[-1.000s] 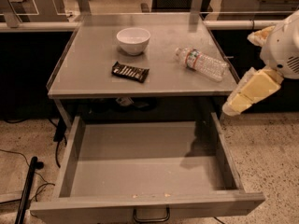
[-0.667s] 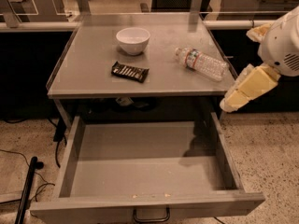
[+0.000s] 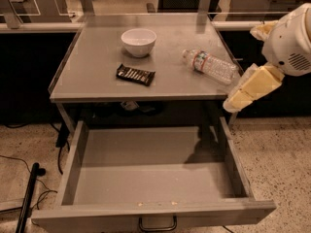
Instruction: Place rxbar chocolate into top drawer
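Note:
The rxbar chocolate [image 3: 135, 74], a flat black bar with white lettering, lies on the grey tabletop [image 3: 97, 76], in front of the white bowl. The top drawer [image 3: 150, 171] below the tabletop stands pulled out wide and holds nothing; its dark loop handle [image 3: 157, 225] is at the bottom edge. My gripper [image 3: 236, 101], cream-coloured under the white arm, hangs at the right, beside the table's front right corner and above the drawer's right side. It is well to the right of the bar and holds nothing that I can see.
A white bowl [image 3: 139, 42] stands at the back middle of the tabletop. A clear water bottle [image 3: 211, 66] lies on its side at the right, close to my gripper. Black cables and a dark pole [image 3: 27, 198] lie on the floor at left.
My gripper and arm have shifted slightly left, toward the table's front right corner. The bar, bottle, bowl and drawer have not moved.

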`<action>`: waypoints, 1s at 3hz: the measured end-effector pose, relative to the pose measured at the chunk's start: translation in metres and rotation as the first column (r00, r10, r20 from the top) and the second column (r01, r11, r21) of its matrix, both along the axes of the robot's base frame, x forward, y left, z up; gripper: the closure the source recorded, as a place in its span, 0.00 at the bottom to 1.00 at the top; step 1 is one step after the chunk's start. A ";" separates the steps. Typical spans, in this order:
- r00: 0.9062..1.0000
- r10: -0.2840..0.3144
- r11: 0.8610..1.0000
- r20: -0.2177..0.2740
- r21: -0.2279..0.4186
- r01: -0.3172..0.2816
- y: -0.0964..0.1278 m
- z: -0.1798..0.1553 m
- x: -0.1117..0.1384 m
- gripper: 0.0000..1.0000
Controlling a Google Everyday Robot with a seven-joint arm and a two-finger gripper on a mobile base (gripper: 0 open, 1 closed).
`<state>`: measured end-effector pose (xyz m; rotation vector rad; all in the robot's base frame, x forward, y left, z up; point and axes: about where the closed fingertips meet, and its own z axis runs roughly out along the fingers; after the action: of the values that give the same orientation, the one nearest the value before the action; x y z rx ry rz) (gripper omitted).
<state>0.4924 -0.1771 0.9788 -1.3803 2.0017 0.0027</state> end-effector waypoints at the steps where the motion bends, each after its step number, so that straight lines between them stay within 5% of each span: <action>1: 0.994 0.104 0.994 0.034 0.007 -0.105 0.035 -0.003 0.031 0.00; 3: 0.957 0.290 0.952 0.008 0.104 -0.289 0.101 -0.033 0.084 0.00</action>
<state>0.5764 -0.0759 0.9461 -1.5940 1.7609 0.2413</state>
